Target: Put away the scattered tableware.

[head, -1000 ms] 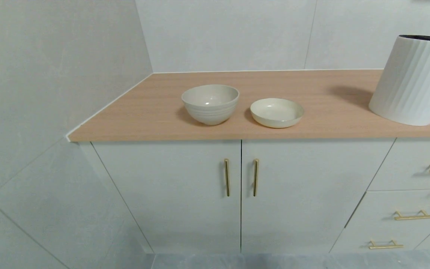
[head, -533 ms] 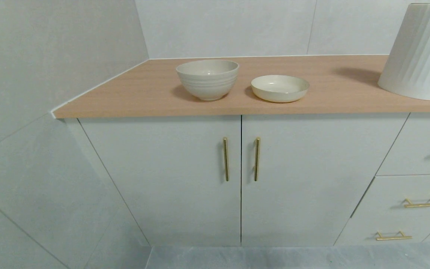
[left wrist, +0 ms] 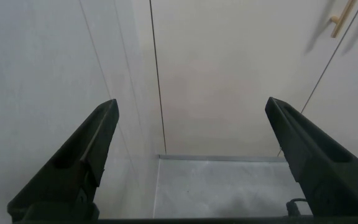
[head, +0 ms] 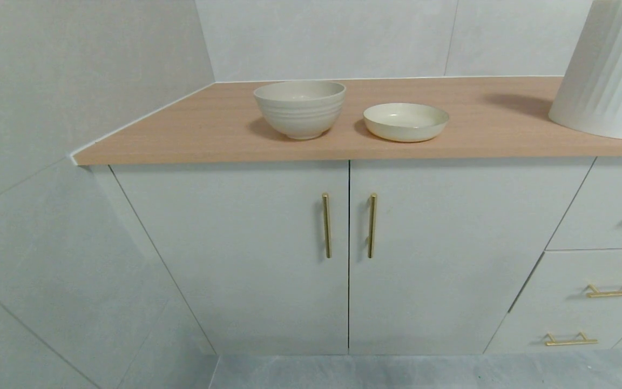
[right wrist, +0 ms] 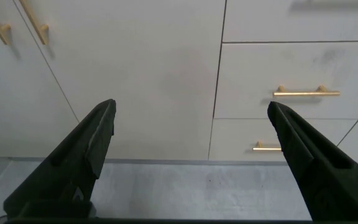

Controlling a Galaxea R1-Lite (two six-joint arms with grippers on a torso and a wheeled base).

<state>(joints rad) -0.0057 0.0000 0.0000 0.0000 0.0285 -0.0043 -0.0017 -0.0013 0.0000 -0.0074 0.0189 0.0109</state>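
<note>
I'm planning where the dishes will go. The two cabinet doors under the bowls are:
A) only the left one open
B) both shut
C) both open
B: the left door and right door sit flush, a thin seam between them, below the deep bowl and shallow dish.

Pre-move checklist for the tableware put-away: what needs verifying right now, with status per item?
1. Left gripper fingers open, nothing held: ok.
2. Right gripper fingers open, nothing held: ok.
3. Ribbed beige deep bowl upright on the wooden countertop: ok.
4. Shallow cream dish beside the bowl, not touching it: ok.
5. White cabinet double doors open for stowing: not ok, both shut.
6. Free space inside the cabinet: cannot tell.
</note>
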